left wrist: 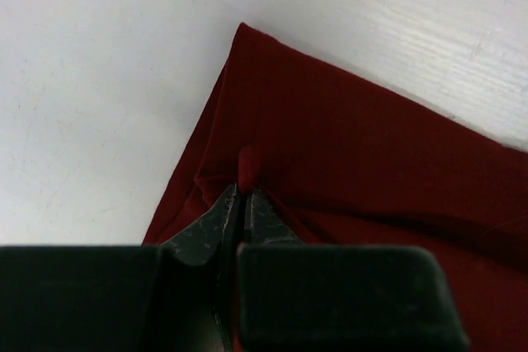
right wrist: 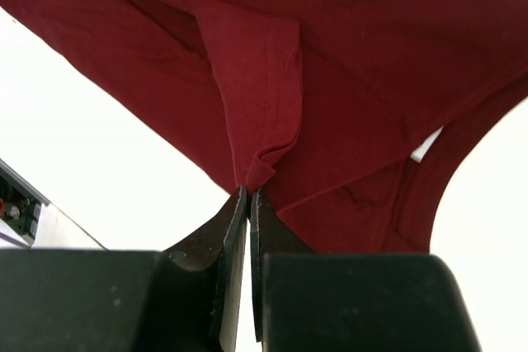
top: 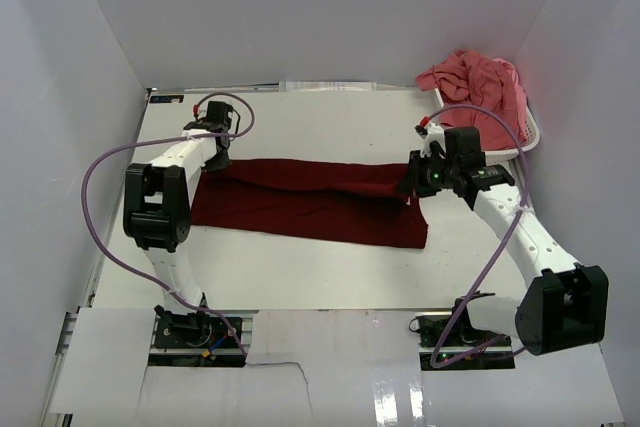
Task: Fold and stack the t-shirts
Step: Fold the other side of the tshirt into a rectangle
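Note:
The dark maroon t-shirt point(top: 310, 202) lies as a long band across the middle of the table. My left gripper point(top: 216, 159) is shut on its far left corner; the left wrist view shows cloth point(left wrist: 371, 171) pinched at the fingertips point(left wrist: 244, 191). My right gripper point(top: 418, 183) is shut on the shirt's far right edge and lifts it; the right wrist view shows a fold of the cloth point(right wrist: 256, 88) pinched between the tips point(right wrist: 249, 195). The coral pink t-shirt point(top: 478, 82) lies crumpled in the white basket point(top: 527, 139) at the far right.
White walls enclose the table on the left, back and right. The basket stands just behind my right arm. Purple cables loop from both arms. The arm bases sit at the near edge.

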`<state>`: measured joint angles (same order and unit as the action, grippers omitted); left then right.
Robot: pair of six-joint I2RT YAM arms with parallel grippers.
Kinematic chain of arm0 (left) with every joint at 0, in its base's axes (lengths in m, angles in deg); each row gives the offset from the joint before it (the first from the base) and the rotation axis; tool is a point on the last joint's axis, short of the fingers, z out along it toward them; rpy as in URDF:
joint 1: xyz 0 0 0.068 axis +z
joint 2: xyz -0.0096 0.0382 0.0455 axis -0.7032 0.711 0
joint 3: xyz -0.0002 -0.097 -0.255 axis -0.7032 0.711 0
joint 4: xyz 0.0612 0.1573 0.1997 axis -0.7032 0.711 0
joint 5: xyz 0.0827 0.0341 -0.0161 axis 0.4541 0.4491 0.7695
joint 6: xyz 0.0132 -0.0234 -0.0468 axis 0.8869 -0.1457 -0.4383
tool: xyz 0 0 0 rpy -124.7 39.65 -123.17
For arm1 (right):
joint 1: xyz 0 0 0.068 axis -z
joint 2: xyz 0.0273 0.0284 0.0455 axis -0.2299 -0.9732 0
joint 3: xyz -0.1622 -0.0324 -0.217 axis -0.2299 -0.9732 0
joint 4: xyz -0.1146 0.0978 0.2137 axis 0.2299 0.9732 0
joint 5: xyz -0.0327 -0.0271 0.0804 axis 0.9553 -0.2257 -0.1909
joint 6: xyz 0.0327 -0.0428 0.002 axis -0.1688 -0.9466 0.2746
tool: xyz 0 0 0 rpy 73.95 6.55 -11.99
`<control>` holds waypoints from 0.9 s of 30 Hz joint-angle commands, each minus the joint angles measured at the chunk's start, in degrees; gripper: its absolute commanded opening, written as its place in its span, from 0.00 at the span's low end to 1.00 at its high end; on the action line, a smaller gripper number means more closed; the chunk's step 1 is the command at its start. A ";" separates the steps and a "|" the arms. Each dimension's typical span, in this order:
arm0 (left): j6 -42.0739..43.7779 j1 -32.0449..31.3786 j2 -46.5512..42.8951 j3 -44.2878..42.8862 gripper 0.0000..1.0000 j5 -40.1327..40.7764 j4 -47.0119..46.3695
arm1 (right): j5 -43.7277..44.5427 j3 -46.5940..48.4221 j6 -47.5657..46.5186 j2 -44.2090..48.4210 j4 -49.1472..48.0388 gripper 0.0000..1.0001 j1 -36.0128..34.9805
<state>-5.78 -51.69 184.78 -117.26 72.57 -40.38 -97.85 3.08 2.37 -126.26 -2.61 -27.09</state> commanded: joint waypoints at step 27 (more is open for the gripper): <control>-2.89 -0.29 0.25 -10.64 0.98 -3.15 2.45 | 7.66 3.61 6.88 -13.90 -5.62 0.75 -7.99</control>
<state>-9.92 -51.73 182.27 -124.98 71.83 -37.98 -88.30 3.17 9.87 -137.10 -2.94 -35.14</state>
